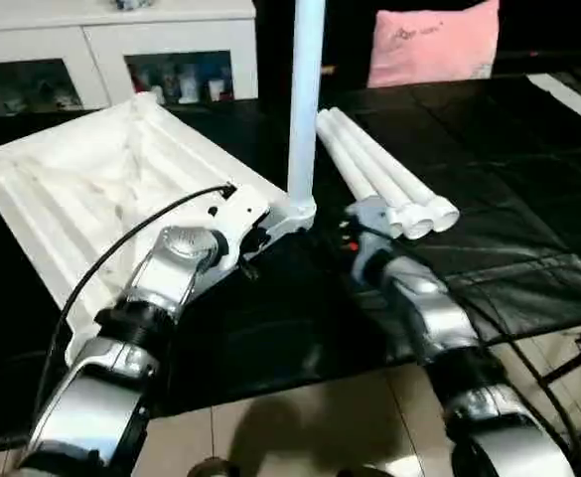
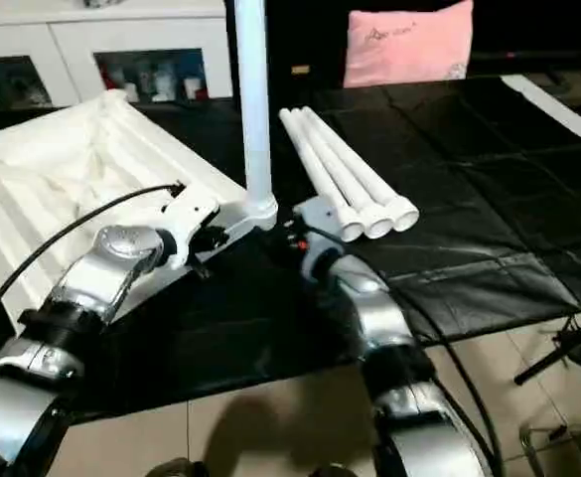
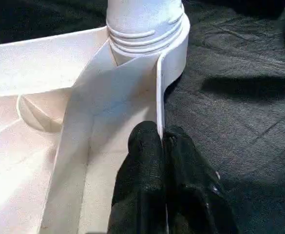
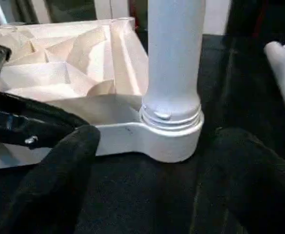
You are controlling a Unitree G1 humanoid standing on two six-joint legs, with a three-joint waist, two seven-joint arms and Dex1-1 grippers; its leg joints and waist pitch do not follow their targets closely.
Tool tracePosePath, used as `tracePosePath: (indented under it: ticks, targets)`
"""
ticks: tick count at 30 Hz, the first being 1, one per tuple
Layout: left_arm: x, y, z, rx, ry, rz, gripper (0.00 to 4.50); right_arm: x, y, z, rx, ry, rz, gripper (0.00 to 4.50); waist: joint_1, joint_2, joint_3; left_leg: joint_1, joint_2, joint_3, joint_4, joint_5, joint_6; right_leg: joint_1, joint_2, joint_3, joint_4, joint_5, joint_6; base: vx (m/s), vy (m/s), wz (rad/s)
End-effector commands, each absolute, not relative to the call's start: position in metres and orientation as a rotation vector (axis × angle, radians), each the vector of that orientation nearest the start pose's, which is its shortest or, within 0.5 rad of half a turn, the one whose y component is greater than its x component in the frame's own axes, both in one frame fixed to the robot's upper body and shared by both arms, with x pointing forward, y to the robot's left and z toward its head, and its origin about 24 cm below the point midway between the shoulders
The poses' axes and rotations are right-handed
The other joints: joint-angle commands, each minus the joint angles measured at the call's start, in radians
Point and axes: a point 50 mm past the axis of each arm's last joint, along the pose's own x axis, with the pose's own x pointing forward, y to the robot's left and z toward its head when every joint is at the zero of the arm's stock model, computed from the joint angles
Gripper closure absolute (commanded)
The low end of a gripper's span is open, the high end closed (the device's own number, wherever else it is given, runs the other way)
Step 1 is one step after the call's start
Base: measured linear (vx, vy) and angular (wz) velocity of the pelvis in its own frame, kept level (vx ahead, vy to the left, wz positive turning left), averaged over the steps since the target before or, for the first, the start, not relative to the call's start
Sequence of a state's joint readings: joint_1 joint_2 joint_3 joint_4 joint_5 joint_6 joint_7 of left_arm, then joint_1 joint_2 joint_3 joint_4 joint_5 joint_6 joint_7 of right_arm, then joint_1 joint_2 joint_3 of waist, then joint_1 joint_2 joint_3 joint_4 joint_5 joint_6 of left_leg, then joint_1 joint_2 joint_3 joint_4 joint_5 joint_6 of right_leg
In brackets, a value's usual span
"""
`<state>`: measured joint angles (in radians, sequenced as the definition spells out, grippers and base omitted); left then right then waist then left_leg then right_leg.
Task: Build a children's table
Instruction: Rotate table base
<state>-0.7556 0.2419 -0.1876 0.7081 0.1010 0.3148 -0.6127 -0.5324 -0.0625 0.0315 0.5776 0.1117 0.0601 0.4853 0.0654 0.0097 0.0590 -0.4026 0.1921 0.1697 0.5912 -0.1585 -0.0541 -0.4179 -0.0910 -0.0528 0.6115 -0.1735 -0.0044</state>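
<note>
One leg [image 1: 306, 99] stands in the tabletop [image 1: 81, 179] corner socket, three legs [image 1: 389, 179] wait at three o'clock; left claw [image 3: 161, 141] pinches the rim, right claw [image 4: 147, 180] gapes empty.

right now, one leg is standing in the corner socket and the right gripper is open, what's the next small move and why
Probably let go of the rim with the left gripper and move it off to the left over the tabletop. The standing leg sits upright in its socket on the tabletop, and the left gripper is pinching the tabletop's rim, so it has to let go before it moves off.
</note>
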Motion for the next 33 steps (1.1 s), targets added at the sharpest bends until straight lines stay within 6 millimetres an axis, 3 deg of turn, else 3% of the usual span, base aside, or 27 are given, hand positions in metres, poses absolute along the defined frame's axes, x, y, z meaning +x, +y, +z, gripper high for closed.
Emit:
tracePosePath:
  ticks: [1, 4, 7, 8, 11, 16, 17, 18, 21, 22, 23, 26, 28, 29, 30, 31, 33]
  targets:
    - [0.38, 0.118, 0.103, 0.364, 0.267, -0.675, 4.07, 0.334, -0.098, 0.057, 0.031, 0.128, 0.62, 0.15, 0.006, 0.019, -0.087, 0.029, 0.021, -0.006, -0.063, -0.186, 0.031, 0.067, -0.038, 0.028, -0.051, 0.031, -0.259, 0.0, 0.0, 0.0]
    - [0.383, 0.118, 0.107, 0.335, 0.227, -0.65, 3.74, 0.33, -0.099, 0.057, 0.03, 0.126, 0.613, 0.0, 0.01, 0.018, -0.087, 0.031, 0.022, -0.005, -0.064, -0.199, 0.029, 0.067, -0.041, 0.027, -0.053, 0.029, -0.264, 0.0, 0.0, 0.0]
    - [0.386, 0.121, 0.112, 0.31, 0.194, -0.615, 3.6, 0.328, -0.099, 0.056, 0.038, 0.143, 0.614, 0.0, 0.014, 0.014, -0.08, 0.03, 0.023, -0.005, -0.068, -0.237, 0.02, 0.066, -0.042, 0.028, -0.058, -0.04, -0.252, 0.0, 0.0, 0.0]
    - [0.387, 0.124, 0.114, 0.3, 0.183, -0.592, 3.43, 0.328, -0.098, 0.055, 0.031, 0.15, 0.618, 0.0, 0.014, 0.015, -0.078, 0.031, 0.022, -0.005, -0.07, -0.255, 0.013, 0.065, -0.043, 0.029, -0.063, -0.083, -0.24, 0.0, 0.0, 0.0]
    - [0.388, 0.137, 0.119, 0.311, 0.157, -0.547, 3.28, 0.326, -0.095, 0.054, 0.005, 0.167, 0.645, 0.0, 0.014, 0.02, -0.079, 0.031, 0.023, -0.007, -0.071, -0.263, 0.002, 0.064, -0.041, 0.029, -0.064, -0.1, -0.229, 0.0, 0.0, 0.0]
    - [0.386, 0.185, 0.132, 0.365, 0.161, -0.387, 2.99, 0.324, -0.088, 0.053, -0.021, 0.191, 0.681, 0.0, 0.009, 0.024, -0.082, 0.032, 0.023, -0.009, -0.071, -0.25, -0.006, 0.062, -0.039, 0.028, -0.056, -0.051, -0.23, 0.0, 0.0, 0.0]
    - [0.382, 0.209, 0.136, 0.43, 0.184, -0.317, 2.99, 0.324, -0.086, 0.052, -0.024, 0.197, 0.687, 0.0, 0.007, 0.022, -0.08, 0.031, 0.025, -0.009, -0.074, -0.256, -0.011, 0.061, -0.038, 0.027, -0.054, -0.068, -0.226, 0.0, 0.0, 0.0]
    - [0.382, 0.212, 0.136, 0.438, 0.189, -0.311, 2.99, 0.324, -0.086, 0.052, -0.024, 0.198, 0.688, 0.0, 0.007, 0.025, -0.08, 0.033, 0.026, -0.01, -0.074, -0.258, -0.015, 0.06, -0.039, 0.027, -0.054, -0.072, -0.224, 0.0, 0.0, 0.0]
    - [0.371, 0.249, 0.139, 0.554, 0.27, -0.239, 2.99, 0.322, -0.083, 0.05, -0.031, 0.212, 0.706, 0.0, 0.002, 0.03, -0.077, 0.037, 0.027, -0.011, -0.078, -0.288, -0.034, 0.055, -0.039, 0.029, -0.056, -0.108, -0.214, 0.0, 0.0, 0.0]
    - [0.369, 0.252, 0.139, 0.561, 0.277, -0.234, 2.99, 0.322, -0.082, 0.049, -0.032, 0.213, 0.708, 0.0, 0.001, 0.031, -0.076, 0.037, 0.028, -0.011, -0.08, -0.299, -0.037, 0.053, -0.04, 0.029, -0.056, -0.12, -0.21, 0.0, 0.0, 0.0]
    - [0.36, 0.273, 0.141, 0.618, 0.332, -0.198, 2.99, 0.322, -0.08, 0.048, -0.041, 0.222, 0.716, 0.0, 0.0, 0.034, -0.076, 0.039, 0.027, -0.011, -0.08, -0.314, -0.048, 0.051, -0.039, 0.029, -0.057, -0.133, -0.205, 0.0, 0.0, 0.0]
    - [0.346, 0.303, 0.142, 0.715, 0.42, -0.119, 3.33, 0.322, -0.078, 0.046, -0.052, 0.24, 0.721, 0.0, -0.001, 0.04, -0.074, 0.042, 0.029, -0.012, -0.084, -0.346, -0.066, 0.045, -0.039, 0.031, -0.057, -0.144, -0.201, 0.0, 0.0, 0.0]
    - [0.342, 0.31, 0.142, 0.744, 0.443, -0.096, 3.38, 0.323, -0.078, 0.046, -0.056, 0.244, 0.722, 0.0, 0.0, 0.042, -0.072, 0.044, 0.027, -0.012, -0.085, -0.37, -0.074, 0.042, -0.036, 0.031, -0.059, -0.155, -0.198, 0.0, 0.0, 0.0]
    - [0.331, 0.337, 0.14, 0.843, 0.529, -0.004, 3.62, 0.323, -0.076, 0.044, -0.065, 0.252, 0.727, 0.0, 0.001, 0.038, -0.072, 0.043, 0.027, -0.013, -0.085, -0.38, -0.076, 0.042, -0.038, 0.032, -0.06, -0.164, -0.196, 0.0, 0.0, 0.0]
    - [0.331, 0.337, 0.14, 0.843, 0.529, -0.004, 3.71, 0.323, -0.076, 0.044, -0.065, 0.252, 0.727, 0.0, 0.0, 0.038, -0.072, 0.04, 0.025, -0.015, -0.087, -0.384, -0.075, 0.043, -0.039, 0.032, -0.059, -0.175, -0.189, 0.0, 0.0, 0.0]
    - [0.321, 0.358, 0.136, 0.929, 0.617, 0.045, 3.71, 0.324, -0.075, 0.044, -0.075, 0.258, 0.734, 0.0, -0.001, 0.039, -0.071, 0.041, 0.025, -0.015, -0.087, -0.388, -0.077, 0.042, -0.039, 0.033, -0.06, -0.181, -0.187, 0.0, 0.0, 0.0]
    - [0.315, 0.364, 0.133, 0.951, 0.66, 0.048, 3.85, 0.324, -0.074, 0.043, -0.081, 0.261, 0.736, 0.0, -0.003, 0.039, -0.072, 0.041, 0.026, -0.017, -0.087, -0.381, -0.079, 0.04, -0.04, 0.034, -0.059, -0.177, -0.18, 0.0, 0.0, 0.0]
